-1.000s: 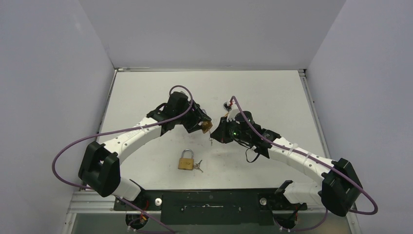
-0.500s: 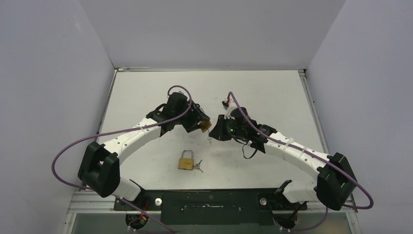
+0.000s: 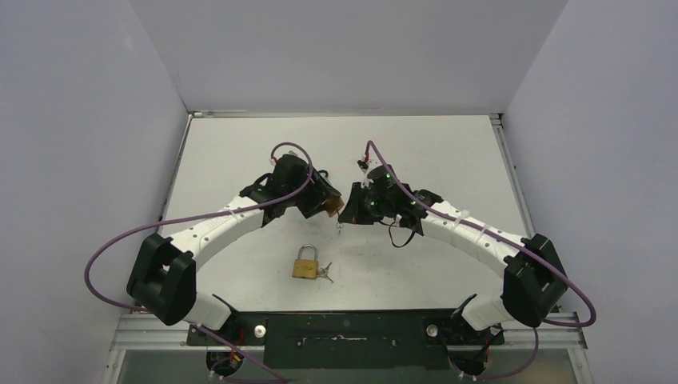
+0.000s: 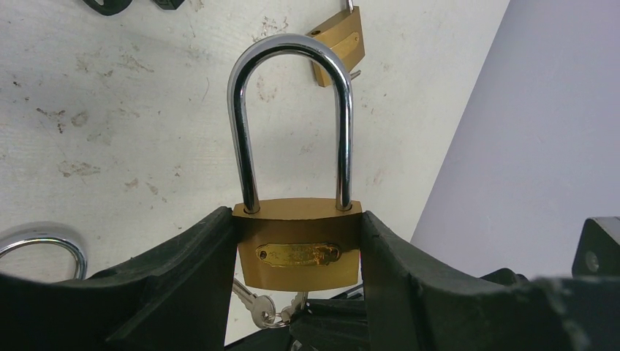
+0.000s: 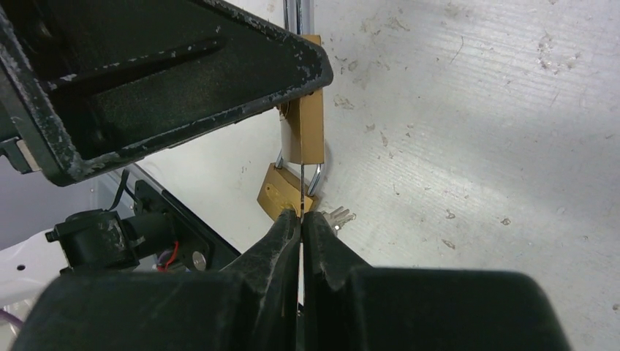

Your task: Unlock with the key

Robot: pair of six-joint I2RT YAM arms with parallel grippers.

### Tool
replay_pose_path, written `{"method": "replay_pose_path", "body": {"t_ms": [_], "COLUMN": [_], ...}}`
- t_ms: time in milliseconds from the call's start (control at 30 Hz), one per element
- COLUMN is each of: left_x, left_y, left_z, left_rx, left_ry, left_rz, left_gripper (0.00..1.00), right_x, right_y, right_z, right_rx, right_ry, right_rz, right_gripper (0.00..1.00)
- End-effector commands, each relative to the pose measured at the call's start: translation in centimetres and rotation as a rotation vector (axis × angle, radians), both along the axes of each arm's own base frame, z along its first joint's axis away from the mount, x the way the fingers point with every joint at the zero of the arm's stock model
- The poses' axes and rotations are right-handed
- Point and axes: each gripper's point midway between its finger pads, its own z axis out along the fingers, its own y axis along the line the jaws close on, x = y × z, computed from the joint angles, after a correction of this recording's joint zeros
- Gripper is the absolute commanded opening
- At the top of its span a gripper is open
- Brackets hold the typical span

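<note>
The brass padlock [image 4: 297, 252] with a tall shiny silver loop is up in the air above the middle of the table. It sits between the two arms. The left gripper [image 4: 296, 216] holds it by its gold body. One black finger [image 4: 191, 274] presses on each side and the loop points out past the tips. A few little keys [image 4: 256, 307] hang under the body.

The right gripper [image 5: 301, 219] comes up to the bottom of this lock from the other side. Its two fingers are pressed tight together. They pinch a thin silver key [image 5: 302, 191], seen from its edge, which reaches up to the lock's bottom. I cannot tell if the key is inside the keyhole.

Another small brass padlock [image 3: 305, 264] with a closed silver loop lies flat on the scuffed white table [image 3: 448, 160], nearer the arm bases. Small silver keys [image 3: 324, 274] lie touching its right side. Plain grey walls [image 3: 80, 120] stand around the table.
</note>
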Motion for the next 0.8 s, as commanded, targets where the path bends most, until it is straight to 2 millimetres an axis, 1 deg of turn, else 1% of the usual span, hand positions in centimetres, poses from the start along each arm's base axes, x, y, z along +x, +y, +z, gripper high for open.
{"method": "replay_pose_path", "body": {"t_ms": [0,167,267,400,533,633,767], "left_x": [-2.7,-2.9,-2.9,-2.9,-2.9,-2.8,-2.8], "left_y": [-3.7,-3.5,-3.6,-4.0,-4.4,-4.4,-4.5], "left_z": [6.3,6.3,6.2,6.6,7.4,8.1,9.4], "left_rx": [-0.193,-0.185,-0.190,-0.227,-0.281,-0.304,-0.343], "left_ry": [-0.075,-0.075,-0.075,-0.072,-0.069,-0.078,-0.098], "left_rz": [-0.171,-0.190,-0.195,-0.192,-0.176,-0.165,-0.154], "left_gripper": [0.08,0.08,0.07,0.07,0.07,0.06,0.05], "right_x": [3.5,3.3,3.2,3.4,4.3,4.9,5.1], "right_y": [0.7,-1.6,-2.1,-1.9,-2.1,-1.8,-1.2], "right_z": [4.2,4.8,5.2,5.1,4.3,4.3,5.9], "right_rx": [0.112,0.180,0.201,0.208,0.187,0.215,0.335], "right_ry": [-0.153,-0.162,-0.137,-0.112,-0.116,-0.122,-0.128], "right_rz": [0.016,0.094,0.114,0.091,0.007,-0.061,-0.123], "right_gripper": [0.00,0.00,0.00,0.00,0.00,0.00,0.00]}}
